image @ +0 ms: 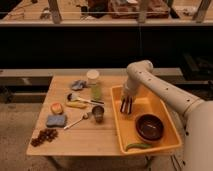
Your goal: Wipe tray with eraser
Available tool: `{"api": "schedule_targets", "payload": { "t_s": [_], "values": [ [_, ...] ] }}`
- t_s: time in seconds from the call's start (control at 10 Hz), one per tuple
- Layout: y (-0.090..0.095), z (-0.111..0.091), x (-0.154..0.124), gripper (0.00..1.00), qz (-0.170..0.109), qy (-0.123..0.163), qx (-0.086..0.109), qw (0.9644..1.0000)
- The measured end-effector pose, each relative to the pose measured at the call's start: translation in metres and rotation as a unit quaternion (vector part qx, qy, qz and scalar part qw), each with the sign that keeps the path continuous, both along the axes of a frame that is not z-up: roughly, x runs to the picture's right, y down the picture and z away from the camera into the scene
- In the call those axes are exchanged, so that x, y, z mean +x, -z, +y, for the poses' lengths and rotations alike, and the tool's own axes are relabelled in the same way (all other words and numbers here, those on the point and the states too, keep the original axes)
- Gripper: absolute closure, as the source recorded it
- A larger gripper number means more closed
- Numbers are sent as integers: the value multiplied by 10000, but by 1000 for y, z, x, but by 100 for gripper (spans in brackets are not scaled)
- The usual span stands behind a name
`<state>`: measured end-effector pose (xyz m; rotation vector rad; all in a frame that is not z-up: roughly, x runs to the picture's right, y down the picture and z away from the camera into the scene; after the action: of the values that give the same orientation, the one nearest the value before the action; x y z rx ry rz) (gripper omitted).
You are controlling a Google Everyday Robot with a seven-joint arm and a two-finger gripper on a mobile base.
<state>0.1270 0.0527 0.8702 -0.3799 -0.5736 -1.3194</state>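
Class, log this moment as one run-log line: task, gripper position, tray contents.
task: wipe tray | gripper: low inside tray, far end | tray contents: dark bowl, green item
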Motion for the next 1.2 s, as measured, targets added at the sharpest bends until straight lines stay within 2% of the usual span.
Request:
{"api": "schedule_targets", "payload": {
  "t_s": [0.2,0.4,0.7,0.8,1.2],
  "values": [
    [9,-1,-11,100,-139,125,67,9998],
    [14,10,-10,100,-224,218,65,9995],
    [22,24,12,100,-266,162,43,9995],
    [20,29,25,100,-214,141,23,9997],
    [-1,26,35,100,11,16,-61,10000]
  ]
}}
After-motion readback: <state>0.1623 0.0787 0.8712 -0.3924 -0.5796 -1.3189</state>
